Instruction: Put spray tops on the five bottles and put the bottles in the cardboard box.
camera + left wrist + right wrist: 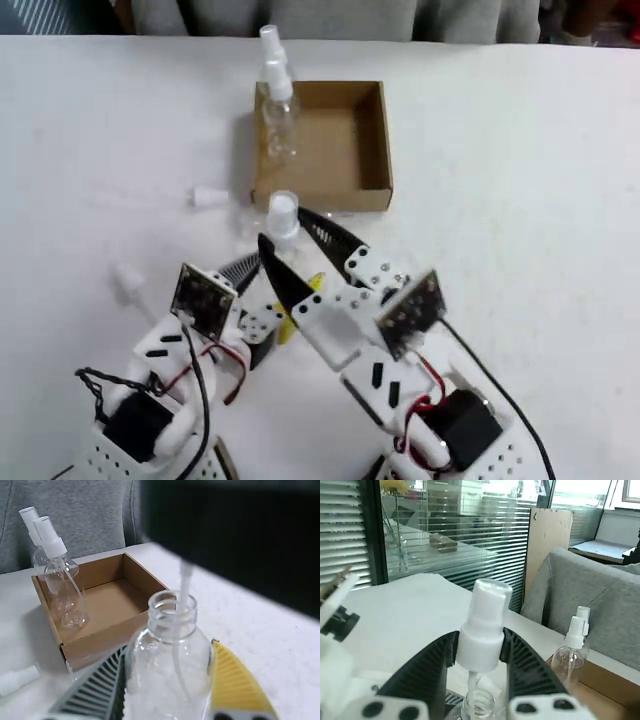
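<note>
1. Left gripper [167, 692] was clamped on the clear plastic bottle [170, 650], grey jaw on one side and yellow jaw on the other. The bottle stood upright on the table just in front of the box.
2. Right gripper [480, 641] was clenched on the white spray top [484, 622], with its black jaws round the collar. The thin dip tube [184, 587] hung inside the bottle neck, and the collar was not yet seated.
3. Step in hand, as I read it: seating the top. Keep the tube centred and come straight down the bottle axis until the collar meets the neck, then twist. The left arm should hold hard so the bottle can't spin. The bottle looked light and slick, so a tilted top would likely cross-thread or tip it.
4. Brown cardboard box [385, 140] sat open mid-table, with two capped clear bottles [278, 110] standing at one wall. Roughly two of five done.
5. One loose spray top [210, 196] lay just beside the box, and a second loose top [128, 278] lay near the left arm.
6. Surface: plain white tabletop [520, 180]. Room: grey upholstered seat [600, 595] behind the table, and a glass partition with slatted blinds [440, 525].
</note>
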